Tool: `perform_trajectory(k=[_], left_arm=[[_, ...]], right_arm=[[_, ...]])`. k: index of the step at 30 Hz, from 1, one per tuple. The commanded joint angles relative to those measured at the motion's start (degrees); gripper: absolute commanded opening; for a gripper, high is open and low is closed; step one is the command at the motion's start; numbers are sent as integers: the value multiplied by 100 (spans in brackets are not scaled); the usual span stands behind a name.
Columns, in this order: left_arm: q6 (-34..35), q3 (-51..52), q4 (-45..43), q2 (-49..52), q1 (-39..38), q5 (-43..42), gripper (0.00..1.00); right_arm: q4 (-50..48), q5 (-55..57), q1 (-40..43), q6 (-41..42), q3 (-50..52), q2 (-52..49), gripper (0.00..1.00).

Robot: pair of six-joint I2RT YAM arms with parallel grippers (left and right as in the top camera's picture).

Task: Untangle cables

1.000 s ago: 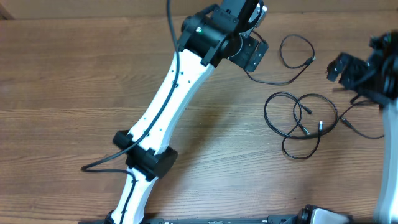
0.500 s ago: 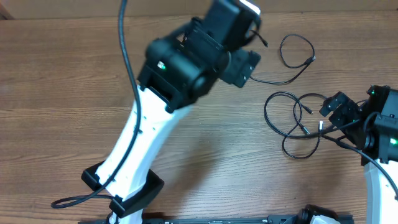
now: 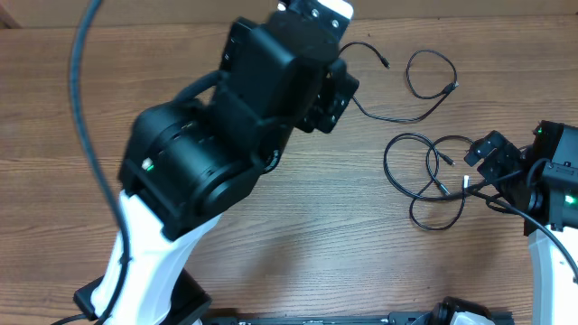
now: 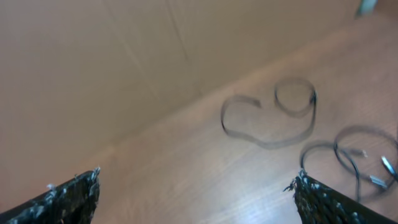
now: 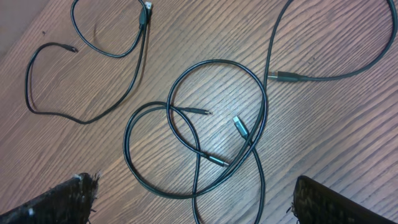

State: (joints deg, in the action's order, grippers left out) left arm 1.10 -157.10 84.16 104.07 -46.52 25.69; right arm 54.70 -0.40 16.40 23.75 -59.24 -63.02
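Left pose: the left gripper (image 4: 196,190) is raised high above the brown wooden table (image 3: 54,117) and tilted toward its far edge.
Right pose: the right gripper (image 5: 196,186) is held well above the table at the right edge of the tangled thin black cables (image 5: 217,60).
Claws: both are spread wide; nothing is held.
Cables: the tangle is laid flat at the table's right side; a separate curled black cable (image 5: 109,56) is laid nearer the far edge.
Open room: bare wood is seen around both.

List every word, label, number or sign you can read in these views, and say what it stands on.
No readable text in any view.
The cables, the wooden table, the left arm and the right arm show no legible print.
The left wrist view is too blurred to show any fine print.
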Motion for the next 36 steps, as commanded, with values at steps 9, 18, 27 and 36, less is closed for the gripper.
perform_trajectory(k=[9,18,27,36], left_arm=[[-1141,-24,-2208,13,39,127,100],[-1189,1698,-2820,-844,57,149,100],[-909,6988,-5372,-2909,1067,-173,100],[-815,9206,-6922,-3025,2039,-2000,100]], right_arm=[[-42,-33,-15,22,-22,9,100],[-68,-26,-15,-258,-22,-26,100],[-166,118,-15,-258,-22,-328,100],[-221,376,-15,-173,-22,-761,100]])
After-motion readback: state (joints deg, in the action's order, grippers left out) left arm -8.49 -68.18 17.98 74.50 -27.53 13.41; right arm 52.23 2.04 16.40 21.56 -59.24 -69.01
